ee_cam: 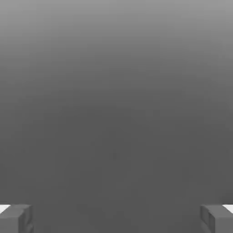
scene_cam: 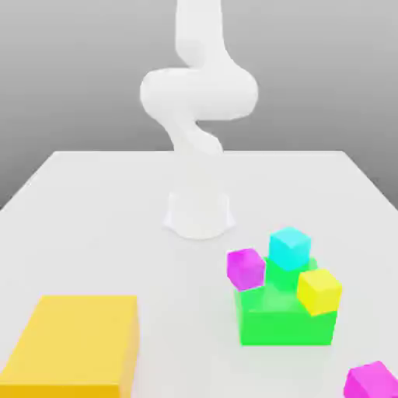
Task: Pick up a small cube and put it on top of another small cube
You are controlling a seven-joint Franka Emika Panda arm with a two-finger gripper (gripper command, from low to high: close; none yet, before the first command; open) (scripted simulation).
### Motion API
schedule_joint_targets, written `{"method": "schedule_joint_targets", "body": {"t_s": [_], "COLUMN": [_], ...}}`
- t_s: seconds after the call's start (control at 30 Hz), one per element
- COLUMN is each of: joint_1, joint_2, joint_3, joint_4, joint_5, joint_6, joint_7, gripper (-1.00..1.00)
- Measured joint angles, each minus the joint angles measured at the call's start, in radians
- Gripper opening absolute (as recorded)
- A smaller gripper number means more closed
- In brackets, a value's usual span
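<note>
We see the counter (scene_cam: 93, 202) with the arm (scene_cam: 198, 93) upright at its far middle. The green block (scene_cam: 286, 315) sits at the lower right of the exterior view. One small magenta cube (scene_cam: 246, 268) touches its upper left edge; the other magenta cube (scene_cam: 375, 382) lies in the bottom right corner. The end effector (ee_cam: 116, 218) is spread wide and holds nothing, and we judge both cubes well apart from it.

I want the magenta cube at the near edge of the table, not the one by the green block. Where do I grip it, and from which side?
Take the lone magenta cube from straight above, across two opposite flat sides. It sits apart from the green block and nothing crowds it. The gripper is open, so probably no adjustment is needed before descending.
</note>
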Motion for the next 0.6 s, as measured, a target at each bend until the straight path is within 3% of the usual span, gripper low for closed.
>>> {"method": "schedule_joint_targets", "body": {"t_s": [0.6], "joint_1": [0.034], "joint_2": [0.659], "joint_3": [0.210], "joint_4": [0.069], "joint_5": [-0.170], "joint_6": [0.139], "joint_7": [0.195], "gripper": [0.00]}}
